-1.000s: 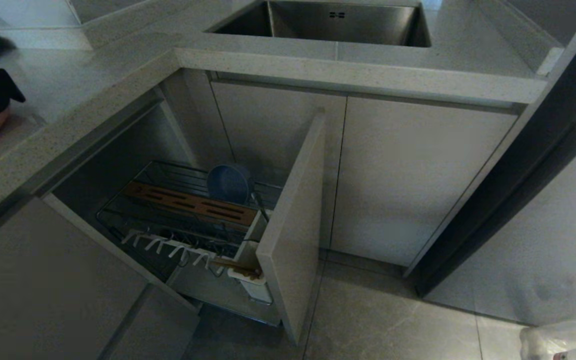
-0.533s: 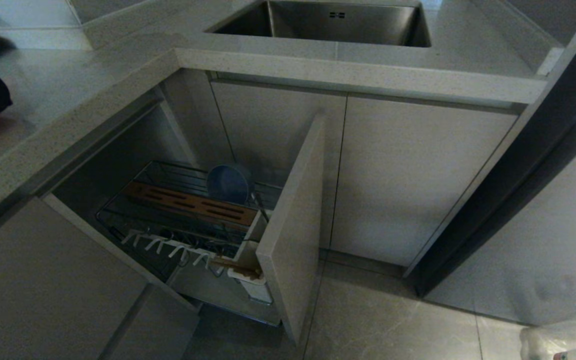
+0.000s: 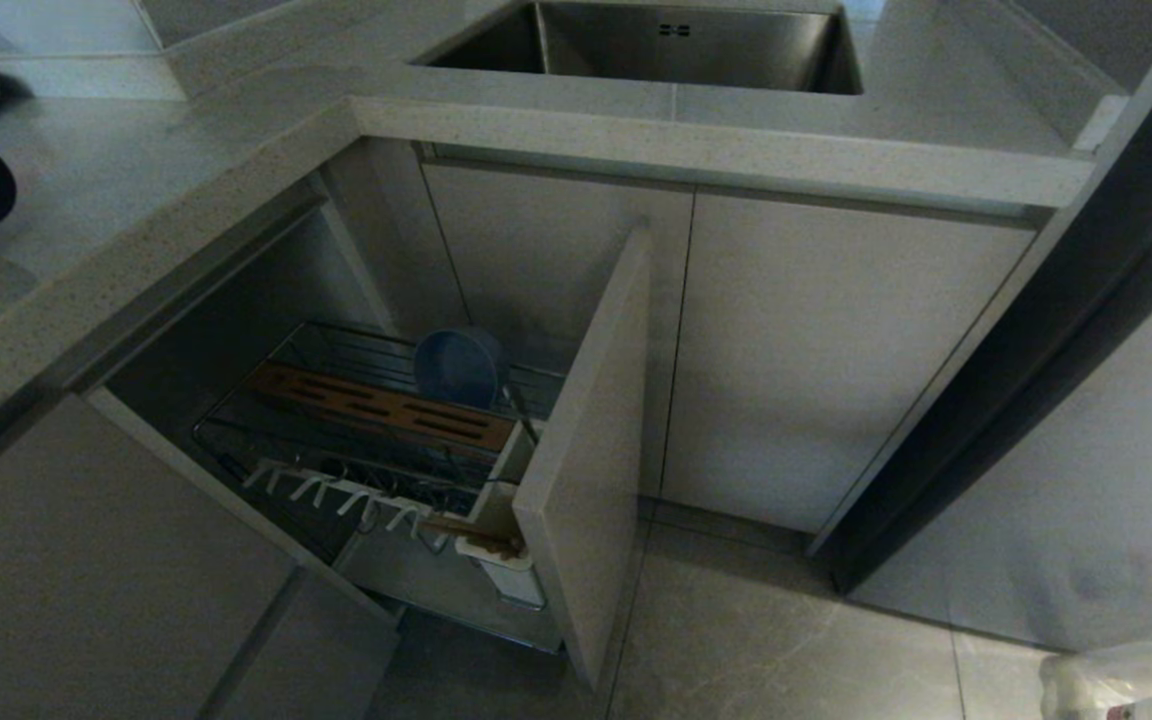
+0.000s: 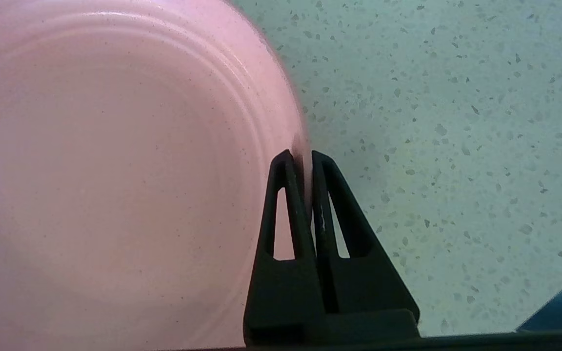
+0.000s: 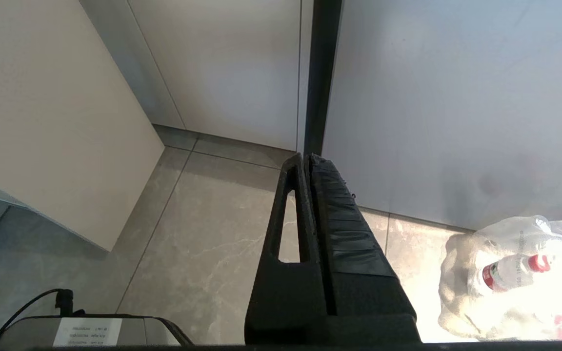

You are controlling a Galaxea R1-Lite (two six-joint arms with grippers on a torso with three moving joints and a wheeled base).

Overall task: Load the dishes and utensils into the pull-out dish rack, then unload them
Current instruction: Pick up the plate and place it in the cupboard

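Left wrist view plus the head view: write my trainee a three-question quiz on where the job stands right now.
1. True or false: the left gripper is shut on the rim of the pink plate.
2. Which dish stands in the pull-out dish rack? A) blue-grey bowl B) pink plate C) none
3. Fill in: the chopsticks lie across the white ___.

Key: 1 true; 2 A; 3 utensil cup.
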